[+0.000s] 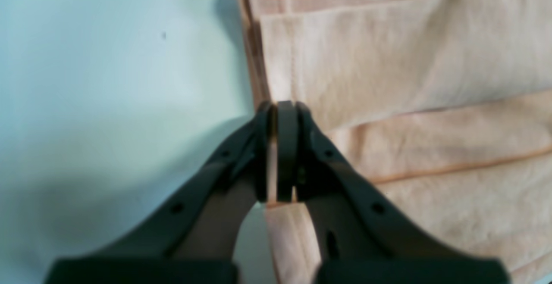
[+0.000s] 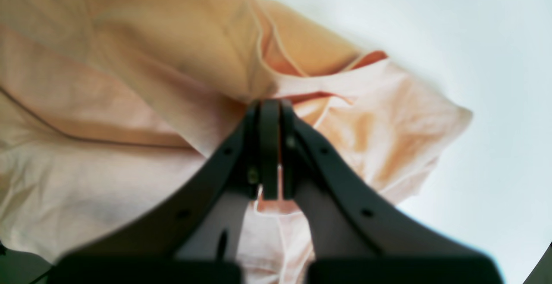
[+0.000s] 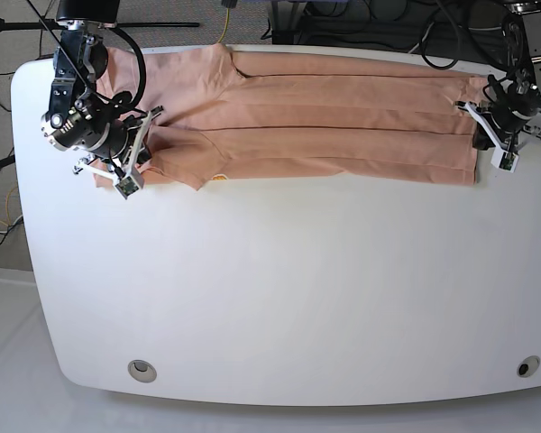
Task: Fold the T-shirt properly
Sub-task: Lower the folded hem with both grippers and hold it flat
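Left gripper [image 1: 282,107] clamped on T-shirt [image 3: 343,126] hem; right gripper [image 2: 269,105] pinching sleeve fabric; no legible writing.

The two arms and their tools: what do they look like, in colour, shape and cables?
Both arms are black, jointed metal with white brackets near the wrists and black cables looping along them. The left tool has two dark, matte, curved fingers with small round screw holes, narrowing to flat tips. The right tool has the same form.
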Robot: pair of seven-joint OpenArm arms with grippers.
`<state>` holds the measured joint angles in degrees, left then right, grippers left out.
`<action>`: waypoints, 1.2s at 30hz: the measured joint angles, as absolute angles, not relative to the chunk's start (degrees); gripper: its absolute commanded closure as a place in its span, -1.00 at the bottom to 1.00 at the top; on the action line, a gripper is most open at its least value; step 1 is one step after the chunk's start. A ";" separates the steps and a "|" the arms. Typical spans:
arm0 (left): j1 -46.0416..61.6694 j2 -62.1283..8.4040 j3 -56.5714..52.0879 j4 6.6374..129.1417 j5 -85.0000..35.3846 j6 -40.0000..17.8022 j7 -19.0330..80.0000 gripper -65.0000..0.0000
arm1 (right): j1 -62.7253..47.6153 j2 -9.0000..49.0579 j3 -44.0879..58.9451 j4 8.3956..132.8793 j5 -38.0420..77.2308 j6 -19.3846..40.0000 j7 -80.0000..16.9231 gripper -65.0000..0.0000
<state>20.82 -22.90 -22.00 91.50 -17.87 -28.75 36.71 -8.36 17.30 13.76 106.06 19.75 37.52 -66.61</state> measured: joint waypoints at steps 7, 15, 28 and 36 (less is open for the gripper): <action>20.47 -21.93 -24.82 96.42 -18.11 -28.73 37.67 0.60 | -7.66 17.12 13.76 106.45 19.38 37.54 -66.46 0.93; 19.88 -21.96 -26.72 97.14 -18.87 -28.93 38.00 0.01 | -7.51 17.12 13.76 105.80 19.55 37.58 -66.43 0.46; 19.97 -21.96 -25.45 94.83 -17.87 -28.58 37.34 0.28 | -6.57 16.84 14.15 95.35 20.71 37.56 -62.81 0.45; 19.51 -21.96 -25.69 94.67 -17.63 -28.49 37.47 0.44 | -7.20 16.88 13.98 97.65 20.29 37.56 -62.28 0.45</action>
<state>19.51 -21.96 -25.69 94.67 -17.63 -28.49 37.47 -7.20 16.88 13.98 97.65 20.29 37.56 -62.28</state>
